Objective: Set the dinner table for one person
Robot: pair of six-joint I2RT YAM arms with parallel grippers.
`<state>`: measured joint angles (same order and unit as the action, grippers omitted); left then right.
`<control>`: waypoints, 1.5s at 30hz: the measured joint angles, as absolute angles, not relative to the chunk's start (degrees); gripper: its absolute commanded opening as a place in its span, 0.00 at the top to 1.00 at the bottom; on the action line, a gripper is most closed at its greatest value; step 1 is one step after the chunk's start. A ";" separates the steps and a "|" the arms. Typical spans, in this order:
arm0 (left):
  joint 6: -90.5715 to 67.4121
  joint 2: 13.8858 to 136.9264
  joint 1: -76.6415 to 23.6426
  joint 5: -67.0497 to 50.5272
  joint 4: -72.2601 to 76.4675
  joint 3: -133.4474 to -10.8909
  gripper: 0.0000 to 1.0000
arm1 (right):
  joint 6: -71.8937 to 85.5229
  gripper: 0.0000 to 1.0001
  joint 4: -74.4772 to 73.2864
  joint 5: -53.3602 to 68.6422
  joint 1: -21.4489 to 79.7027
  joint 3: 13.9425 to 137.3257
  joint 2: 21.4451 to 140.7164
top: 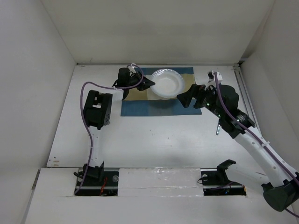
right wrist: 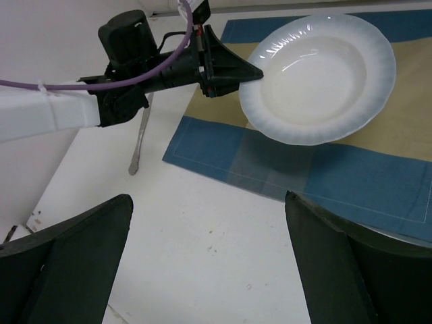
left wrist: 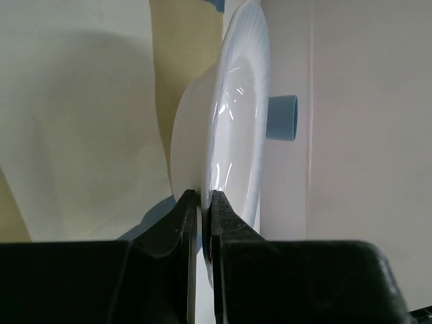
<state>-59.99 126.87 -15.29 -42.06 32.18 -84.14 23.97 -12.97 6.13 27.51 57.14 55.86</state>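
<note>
A white plate (top: pixel 167 83) with a pale blue rim hangs just above the blue-and-tan placemat (top: pixel 159 106) and throws a shadow on it. My left gripper (top: pixel 150 84) is shut on the plate's left rim. In the left wrist view the plate (left wrist: pixel 236 121) is seen edge-on, its rim pinched between that gripper's (left wrist: pixel 202 196) black fingers. My right gripper (top: pixel 183 98) stands open at the plate's right, holding nothing. The right wrist view shows the plate (right wrist: pixel 320 74), the left gripper (right wrist: pixel 260 71) and the white dinner table (right wrist: pixel 202 256) below the wide-apart right gripper (right wrist: pixel 208 199).
A metal utensil (right wrist: pixel 138 142) lies on the table left of the placemat (right wrist: pixel 351 182), under the left arm. A thin silver piece (top: pixel 218 128) lies beside the right arm. Beyond the plate stands a blue cup (left wrist: pixel 282 117). White walls close in the table (top: pixel 154 140).
</note>
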 measured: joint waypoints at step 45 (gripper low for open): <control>-60.03 120.46 -11.35 -36.93 38.20 -74.70 0.00 | 23.73 0.00 -13.58 1.76 23.73 56.42 60.23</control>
